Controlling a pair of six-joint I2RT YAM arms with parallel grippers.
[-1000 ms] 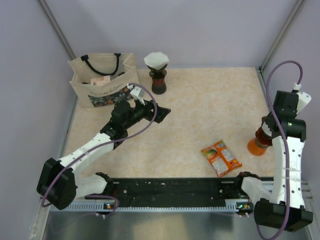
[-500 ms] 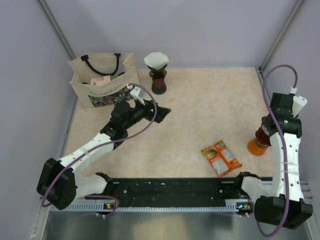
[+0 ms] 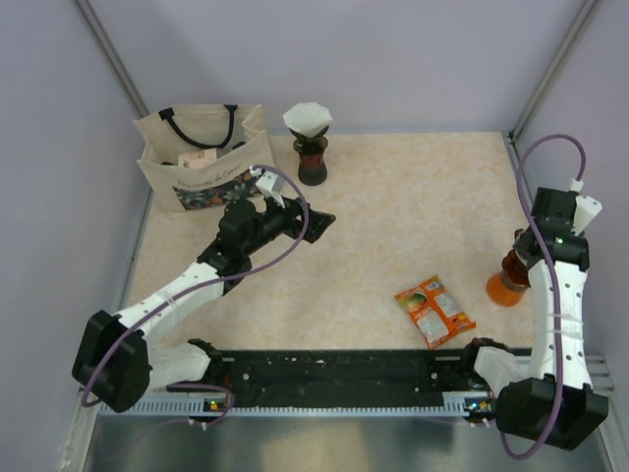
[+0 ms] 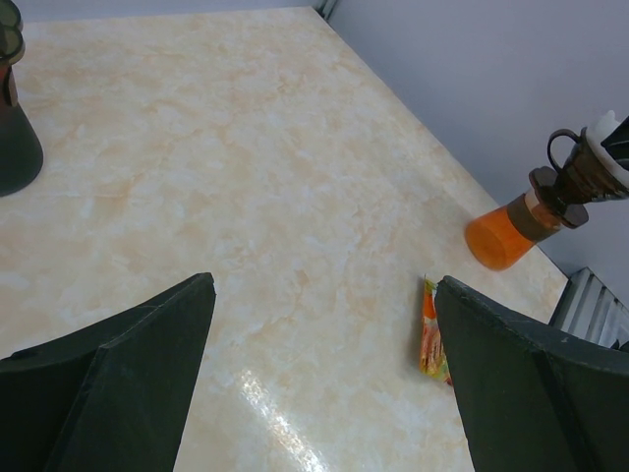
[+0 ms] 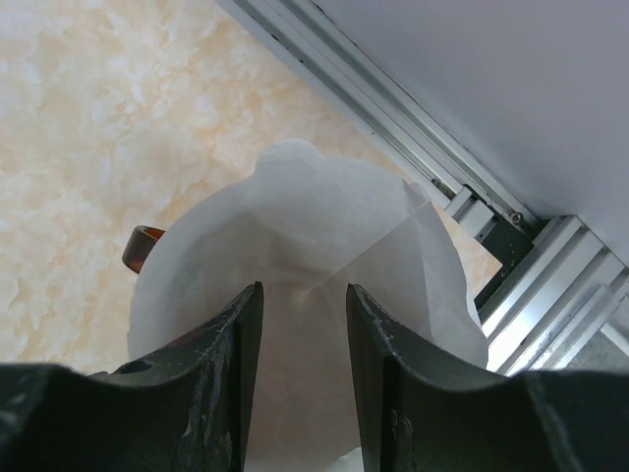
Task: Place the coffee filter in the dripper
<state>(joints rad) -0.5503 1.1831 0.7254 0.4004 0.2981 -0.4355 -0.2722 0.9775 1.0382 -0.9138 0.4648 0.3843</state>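
Note:
A white paper coffee filter [image 5: 305, 226] sits spread open in the dripper, whose brown handle [image 5: 142, 246] pokes out at the left. The dripper [image 3: 513, 264] stands on an orange vessel [image 3: 504, 288] at the table's right edge. It also shows in the left wrist view as a dark dripper [image 4: 565, 182]. My right gripper [image 5: 303, 290] is tilted above it, jaws apart, with the filter's paper showing in the gap and nothing pinched. My left gripper [image 3: 319, 221] hovers wide open over the table's left middle, holding nothing [image 4: 324, 285].
A second white filter [image 3: 308, 119] rests on a dark carafe [image 3: 313, 160] at the back. A tote bag [image 3: 201, 157] stands at the back left. A snack packet [image 3: 434, 310] lies near the front right. A metal frame rail [image 5: 491, 226] runs close behind the dripper.
My right gripper's jaws have spread apart over the filter and the right wrist has shifted slightly. The left arm has not moved.

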